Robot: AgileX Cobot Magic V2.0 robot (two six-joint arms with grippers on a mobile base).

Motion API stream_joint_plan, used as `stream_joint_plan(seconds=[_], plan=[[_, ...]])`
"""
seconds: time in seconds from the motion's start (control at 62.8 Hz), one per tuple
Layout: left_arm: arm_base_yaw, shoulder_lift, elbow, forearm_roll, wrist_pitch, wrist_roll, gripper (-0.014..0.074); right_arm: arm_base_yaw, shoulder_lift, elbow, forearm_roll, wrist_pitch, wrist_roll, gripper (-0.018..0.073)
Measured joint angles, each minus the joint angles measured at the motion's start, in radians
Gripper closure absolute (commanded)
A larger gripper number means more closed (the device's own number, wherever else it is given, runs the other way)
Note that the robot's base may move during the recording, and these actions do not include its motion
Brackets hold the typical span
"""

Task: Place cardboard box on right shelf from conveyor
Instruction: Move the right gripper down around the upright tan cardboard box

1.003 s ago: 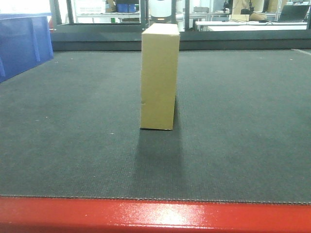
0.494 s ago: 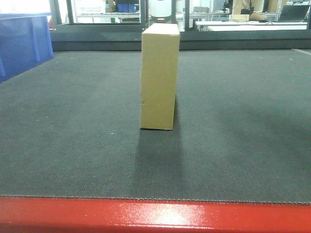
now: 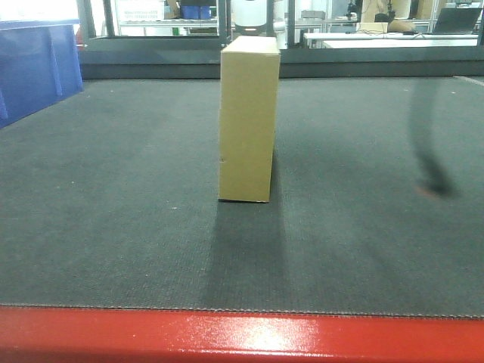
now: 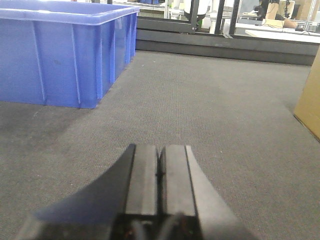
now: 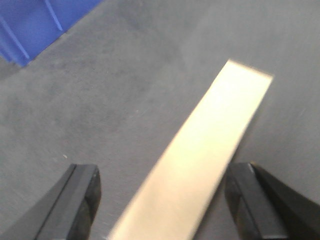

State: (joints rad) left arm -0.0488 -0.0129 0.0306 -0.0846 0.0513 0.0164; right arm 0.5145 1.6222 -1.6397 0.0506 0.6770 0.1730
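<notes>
The tan cardboard box point(image 3: 248, 121) stands upright on its narrow side in the middle of the dark grey conveyor point(image 3: 113, 227). From above, my right gripper point(image 5: 167, 200) is open, and the box's blurred top face point(image 5: 200, 150) runs between its two fingers point(image 5: 80, 200) without touching them. My left gripper point(image 4: 160, 170) is shut on nothing, low over the belt, with an edge of the box point(image 4: 310, 107) to its right. The right shelf is out of view.
A blue plastic bin point(image 4: 60, 55) stands on the belt at the left, also in the front view as a blue bin point(image 3: 34, 68). The glossy red edge point(image 3: 242, 336) bounds the belt in front. A dark blurred streak point(image 3: 425, 136) hangs right of the box.
A dark blurred streak has come into the front view to the right of the box. The box has not moved.
</notes>
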Motion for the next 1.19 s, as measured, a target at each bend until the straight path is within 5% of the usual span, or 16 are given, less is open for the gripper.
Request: stream_joint_plan(seconds=[0.303,1.195], plan=[[0.000,0.000,0.000,0.000,0.000,0.000,0.0715,0.000,0.338,-0.437,-0.194,0.384,0.290,-0.0048],[0.000,0.000,0.000,0.000,0.000,0.000,0.0715,0.021,0.460,-0.535,-0.233,0.386,0.438,-0.0048]])
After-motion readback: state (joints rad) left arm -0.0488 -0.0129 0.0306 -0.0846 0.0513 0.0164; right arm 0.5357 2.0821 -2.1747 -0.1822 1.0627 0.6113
